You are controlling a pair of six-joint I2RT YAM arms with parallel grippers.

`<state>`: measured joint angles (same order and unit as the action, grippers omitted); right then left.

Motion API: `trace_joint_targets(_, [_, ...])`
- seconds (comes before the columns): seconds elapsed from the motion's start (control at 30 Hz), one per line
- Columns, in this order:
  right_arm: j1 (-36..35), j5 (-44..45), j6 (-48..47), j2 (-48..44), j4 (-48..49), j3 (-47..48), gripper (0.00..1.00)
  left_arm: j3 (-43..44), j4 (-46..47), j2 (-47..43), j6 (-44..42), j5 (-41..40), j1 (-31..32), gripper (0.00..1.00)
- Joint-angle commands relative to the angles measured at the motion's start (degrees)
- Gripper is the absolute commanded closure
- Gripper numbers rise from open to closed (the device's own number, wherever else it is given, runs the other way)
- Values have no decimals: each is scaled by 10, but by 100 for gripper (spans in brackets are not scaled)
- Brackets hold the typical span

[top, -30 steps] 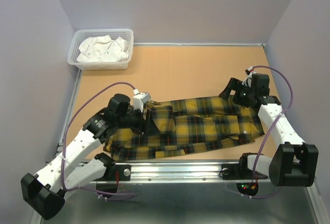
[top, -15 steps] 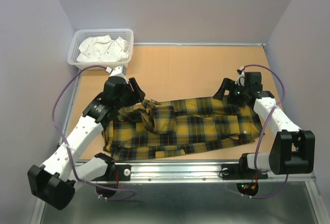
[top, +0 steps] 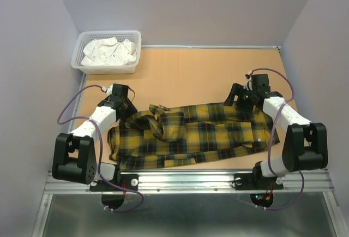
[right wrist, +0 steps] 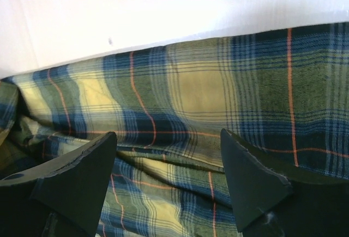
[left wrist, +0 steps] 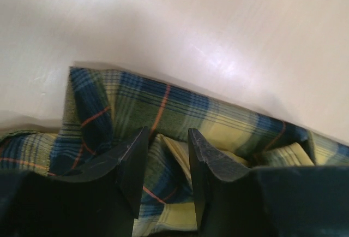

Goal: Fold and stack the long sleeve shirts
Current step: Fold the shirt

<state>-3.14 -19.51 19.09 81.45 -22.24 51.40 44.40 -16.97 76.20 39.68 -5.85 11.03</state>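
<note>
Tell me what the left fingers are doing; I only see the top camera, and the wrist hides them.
Observer: In the left wrist view, the left gripper straddles a raised fold of the plaid shirt near its edge. I cannot tell whether it pinches.
Operator: And the right one?
Observer: The right gripper stands wide open just above the cloth, clamping nothing.
Operator: Is any table showing there?
Observer: Yes, bare table lies just beyond the shirt's edge.

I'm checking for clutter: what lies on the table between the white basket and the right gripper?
Nothing but bare tabletop lies between the basket and the right gripper; the top view shows that stretch uncovered.
</note>
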Motion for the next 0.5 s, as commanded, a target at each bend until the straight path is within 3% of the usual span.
trace_joint_targets(0.0, [-6, 43, 30, 20, 11, 16, 22, -14, -2, 9, 24, -46, -22, 55])
trace_joint_targets(0.23, [-6, 155, 72, 68, 27, -3, 28, -15, 18, 58, 21, -25, -48, 57])
trace_joint_targets(0.47, [1, 193, 90, 137, 70, 16, 30, 19, 54, 131, 14, 13, -71, 59])
